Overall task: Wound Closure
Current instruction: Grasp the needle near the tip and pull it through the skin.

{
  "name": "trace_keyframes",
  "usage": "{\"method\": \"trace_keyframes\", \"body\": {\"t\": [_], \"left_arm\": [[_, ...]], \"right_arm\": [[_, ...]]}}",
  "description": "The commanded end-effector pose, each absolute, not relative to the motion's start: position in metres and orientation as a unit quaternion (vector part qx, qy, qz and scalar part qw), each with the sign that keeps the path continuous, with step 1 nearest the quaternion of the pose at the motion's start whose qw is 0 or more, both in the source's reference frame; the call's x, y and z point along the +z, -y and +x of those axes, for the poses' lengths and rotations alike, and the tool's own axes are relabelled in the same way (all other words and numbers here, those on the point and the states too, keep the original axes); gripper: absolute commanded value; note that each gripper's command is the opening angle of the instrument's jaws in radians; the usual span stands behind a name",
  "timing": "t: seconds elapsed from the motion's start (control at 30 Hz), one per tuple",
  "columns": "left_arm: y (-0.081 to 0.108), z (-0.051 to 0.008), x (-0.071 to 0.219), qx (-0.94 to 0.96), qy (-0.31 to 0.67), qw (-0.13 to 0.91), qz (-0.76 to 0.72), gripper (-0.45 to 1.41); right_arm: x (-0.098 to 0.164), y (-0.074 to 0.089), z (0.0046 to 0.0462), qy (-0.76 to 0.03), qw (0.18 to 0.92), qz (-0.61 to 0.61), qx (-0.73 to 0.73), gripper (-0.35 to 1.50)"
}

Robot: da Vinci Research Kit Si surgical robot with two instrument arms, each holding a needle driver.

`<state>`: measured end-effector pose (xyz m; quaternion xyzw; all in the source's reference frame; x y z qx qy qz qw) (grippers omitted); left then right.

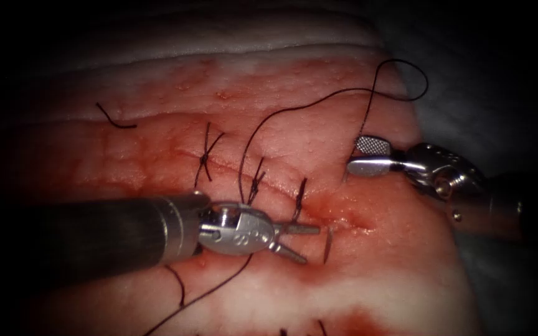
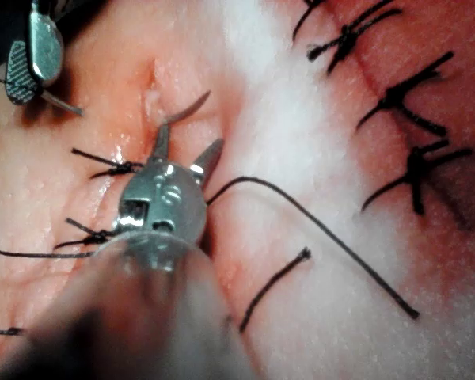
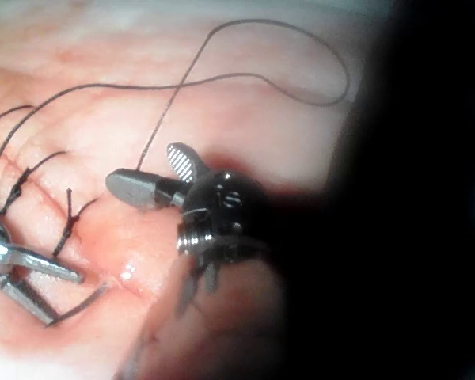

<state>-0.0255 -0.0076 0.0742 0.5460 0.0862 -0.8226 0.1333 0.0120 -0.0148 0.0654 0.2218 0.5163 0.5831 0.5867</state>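
Needle (image 1: pixel 328 244) is seen lodged in tissue (image 1: pixel 375 274) at the cut's right end, just beyond left gripper (image 1: pixel 299 242), spread apart, empty. Right gripper (image 1: pixel 363 155) is parted, nothing held.

Surgical practice bench, stitched tissue (image 1: pixel 319 124) (pork belly), thread (image 1: pixel 319 102)

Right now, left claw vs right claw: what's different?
The left claw is open just left of the needle, which stands in the tissue at the cut's open end, and holds nothing; the right claw is open further up on the right, at the needle's tail end, with the thread looping above it. Both are empty.
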Motion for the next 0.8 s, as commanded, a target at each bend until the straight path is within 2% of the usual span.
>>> {"method": "trace_keyframes", "body": {"t": [0.03, 0.5, 0.8], "left_arm": [[0.0074, -0.0262, 0.0748, -0.821, -0.085, 0.132, 0.549, 0.14], [0.007, -0.0282, 0.0747, -0.799, -0.062, 0.148, 0.579, 0.1], [0.0065, -0.0291, 0.0752, -0.797, -0.063, 0.15, 0.582, 0.15]], "right_arm": [[0.0663, 0.0147, 0.0126, -0.517, 0.587, 0.22, 0.583, 0.44], [0.0684, 0.0157, 0.0121, -0.512, 0.594, 0.205, 0.585, -0.03], [0.0689, 0.0161, 0.0121, -0.509, 0.597, 0.204, 0.586, -0.13]]}}
